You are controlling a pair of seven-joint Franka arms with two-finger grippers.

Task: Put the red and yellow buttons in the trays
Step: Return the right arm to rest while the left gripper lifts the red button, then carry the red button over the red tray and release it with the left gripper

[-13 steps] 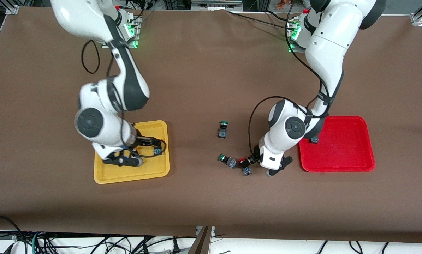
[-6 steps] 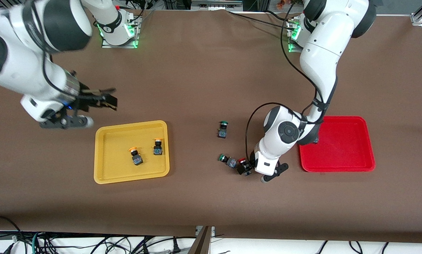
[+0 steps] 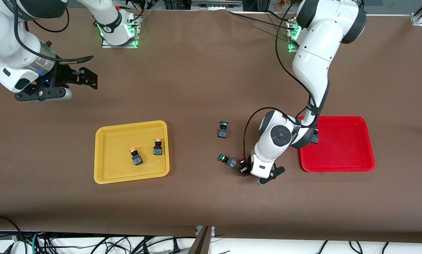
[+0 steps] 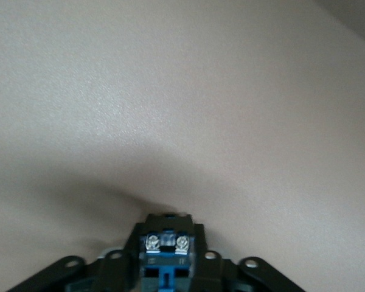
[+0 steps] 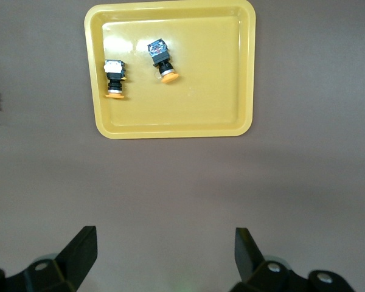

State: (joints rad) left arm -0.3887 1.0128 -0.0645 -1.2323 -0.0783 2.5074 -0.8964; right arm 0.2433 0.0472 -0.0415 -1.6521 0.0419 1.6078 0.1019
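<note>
**Observer:** Starting at the right arm's end of the table, what is happening?

**Operator:** My right gripper (image 3: pixel 89 76) is hanging over bare brown table (image 3: pixel 203 70), fingers spread wide and holding nothing. I am letting that arm wait there, I think, because its share looks done. The yellow tray (image 3: pixel 106 174) is lying nearer the front camera, and both yellow-capped buttons (image 3: pixel 136 155) are resting inside it, close together but apart, each tipped on its side.

**Observer:** And toward the middle?

**Operator:** Two green-capped switches (image 3: pixel 223 129) are lying on the cloth, one farther from the front camera than the other. I am leaving them alone, as they are not part of the job.

**Observer:** Then the left arm?

**Operator:** My left gripper (image 3: pixel 247 170) is reaching down at the table, just beside the nearer green switch. It appears to be closing snugly on a red-capped button (image 4: pixel 165 255). I am gripping low on the body, presumably so it is not slipping when lifted.

**Observer:** What is that button looking like?

**Operator:** A small dark block. The wrist view is showing its blue terminal end with two silver screws. The red cap is peeking out in the front view.

**Observer:** And the red tray?

**Operator:** The red tray (image 3: pixel 352 162) is sitting at the left arm's end. A second red-capped button (image 3: pixel 315 137) is lying inside it near the rim, partly hidden by the arm.
</note>
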